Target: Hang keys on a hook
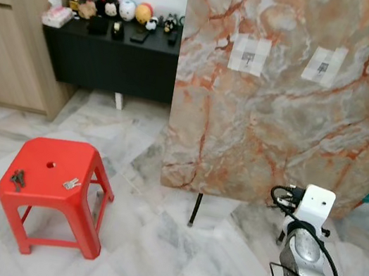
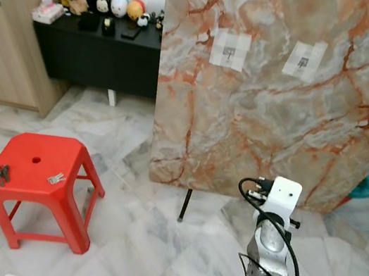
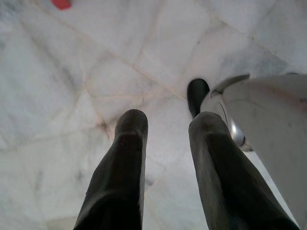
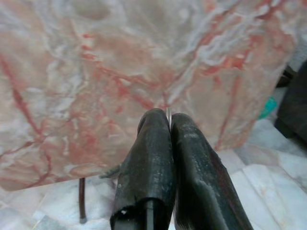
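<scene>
The keys (image 1: pixel 18 179) lie on the red stool (image 1: pixel 55 180) at about eight o'clock, easy to reach, while the right tool (image 4: pixel 169 125) is pressed together and the left tool (image 3: pixel 165 139) hangs spread, both holding nothing.

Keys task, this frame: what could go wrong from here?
1. The dark keys lie near the red stool's edge; a clumsy grasp could knock them to the floor.
2. The right gripper is shut, with something thin showing between the fingers, possibly a key; it could slip.
3. The hooks are small on the marble board, so hanging needs precise alignment.
</scene>
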`<state>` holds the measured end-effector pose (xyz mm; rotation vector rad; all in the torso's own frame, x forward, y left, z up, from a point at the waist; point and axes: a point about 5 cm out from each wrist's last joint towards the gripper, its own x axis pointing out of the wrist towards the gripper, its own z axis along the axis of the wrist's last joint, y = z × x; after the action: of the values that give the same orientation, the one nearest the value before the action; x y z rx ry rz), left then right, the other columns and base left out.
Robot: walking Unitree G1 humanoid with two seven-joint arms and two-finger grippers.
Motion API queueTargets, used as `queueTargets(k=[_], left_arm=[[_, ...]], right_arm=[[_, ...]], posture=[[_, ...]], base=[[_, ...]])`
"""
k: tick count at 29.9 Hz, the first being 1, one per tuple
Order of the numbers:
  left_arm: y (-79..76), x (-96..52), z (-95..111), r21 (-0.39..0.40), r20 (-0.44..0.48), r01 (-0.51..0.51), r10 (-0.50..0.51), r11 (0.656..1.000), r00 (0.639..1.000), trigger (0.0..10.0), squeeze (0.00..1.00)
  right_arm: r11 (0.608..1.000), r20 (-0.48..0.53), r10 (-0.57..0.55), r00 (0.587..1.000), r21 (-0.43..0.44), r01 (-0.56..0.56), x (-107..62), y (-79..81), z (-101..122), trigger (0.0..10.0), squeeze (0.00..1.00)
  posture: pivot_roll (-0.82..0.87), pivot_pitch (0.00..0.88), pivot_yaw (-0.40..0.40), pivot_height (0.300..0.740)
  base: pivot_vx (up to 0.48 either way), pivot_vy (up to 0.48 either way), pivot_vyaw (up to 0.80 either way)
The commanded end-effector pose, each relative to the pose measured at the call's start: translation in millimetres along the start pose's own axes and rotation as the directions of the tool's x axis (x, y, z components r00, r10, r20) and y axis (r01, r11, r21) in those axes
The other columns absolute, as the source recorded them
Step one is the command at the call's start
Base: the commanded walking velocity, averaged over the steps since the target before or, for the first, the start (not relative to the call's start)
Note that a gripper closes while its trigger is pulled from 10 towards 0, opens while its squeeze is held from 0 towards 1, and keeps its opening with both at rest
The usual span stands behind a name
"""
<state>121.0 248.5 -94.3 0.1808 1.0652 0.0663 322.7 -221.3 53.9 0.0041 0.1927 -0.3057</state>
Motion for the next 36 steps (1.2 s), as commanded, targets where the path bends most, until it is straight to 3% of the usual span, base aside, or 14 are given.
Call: queueTargets(k=[1, 14, 18, 22, 29, 36], left_arm=[[0.0, 0.5, 1.3, -0.003, -0.003, -0.003, 0.003, 1.0, 1.0, 10.0, 0.0], [10.3, -2.7, -4.9, -0.008, -0.002, -0.008, 0.008, 1.0, 1.0, 10.0, 0.0], [2.8, -1.4, -3.9, -0.005, -0.003, 0.0, 0.0, 1.0, 1.0, 10.0, 0.0], [-2.4, -1.0, -4.7, -0.005, -0.007, 0.008, -0.009, 1.0, 1.0, 10.0, 0.0], [-3.2, -1.0, -5.7, -0.007, -0.014, 0.007, -0.007, 1.0, 1.0, 10.0, 0.0], [-3.8, -0.8, -5.3, -0.012, -0.013, 0.006, -0.007, 1.0, 1.0, 10.0, 0.0]], right_arm=[[1.0, 0.028, 0.006, 1.0, 0.0, -0.006, 3.1, 4.0, 9.1, 10.0, 0.0], [0.999, 0.058, 0.032, 0.998, -0.028, -0.03, 6.9, 12.6, 20.7, 10.0, 0.0], [0.998, 0.068, 0.049, 0.996, -0.053, -0.045, 9.0, 14.2, 25.8, 10.0, 0.0], [0.979, 0.079, 0.143, 0.987, -0.16, -0.129, 11.0, 24.5, 32.7, 10.0, 0.0], [0.961, 0.041, 0.228, 0.973, -0.17, -0.218, 10.5, 34.9, 31.1, 10.0, 0.0], [0.956, 0.032, 0.23, 0.973, -0.193, -0.22, 11.1, 34.9, 31.5, 10.0, 0.0]], posture=[[0.04, 0.0, -0.061, 0.74], [0.04, 0.0, -0.059, 0.74], [0.04, 0.0, -0.064, 0.74], [0.04, 0.0, -0.071, 0.74], [0.04, 0.0, -0.077, 0.74], [0.05, 0.0, -0.078, 0.74]], base=[[0.0, 0.0, 0.0], [0.0, 0.0, 0.0], [0.0, 0.0, 0.0], [0.0, 0.0, 0.0], [0.0, 0.0, 0.0], [0.0, 0.0, 0.0]])
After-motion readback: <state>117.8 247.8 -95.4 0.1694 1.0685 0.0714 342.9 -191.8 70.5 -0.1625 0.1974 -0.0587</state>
